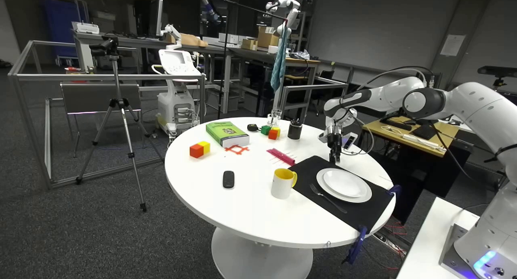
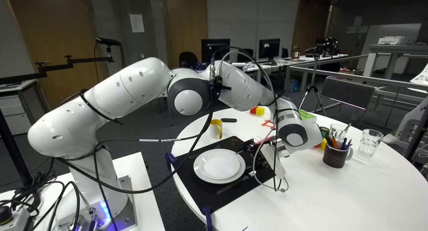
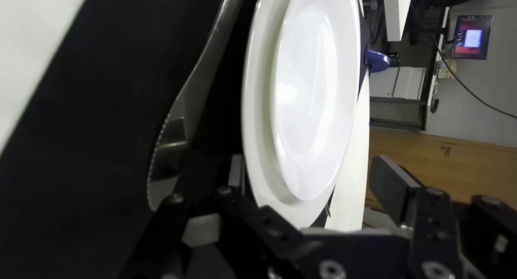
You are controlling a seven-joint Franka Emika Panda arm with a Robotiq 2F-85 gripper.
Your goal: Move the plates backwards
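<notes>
The plates are two white round plates stacked, a smaller one on a larger one. They lie on a black mat and show in both exterior views (image 1: 344, 184) (image 2: 221, 164) and the wrist view (image 3: 309, 81). My gripper (image 3: 313, 180) is open and empty, at the plates' edge on the side away from the robot base; it also shows in both exterior views (image 1: 334, 160) (image 2: 246, 147). In the wrist view the near rim appears between the fingers. One finger is low by the mat beside the larger plate's rim, the other higher. I cannot tell whether it touches.
A knife (image 3: 183, 109) lies beside the plates, a fork (image 1: 325, 198) on their other side. A yellow-white mug (image 1: 282, 184) stands by the mat (image 1: 309, 172). Blue clamps (image 1: 355, 246) hold the mat's edge. A pen cup (image 2: 336, 155) and glasses (image 2: 370, 142) stand farther off.
</notes>
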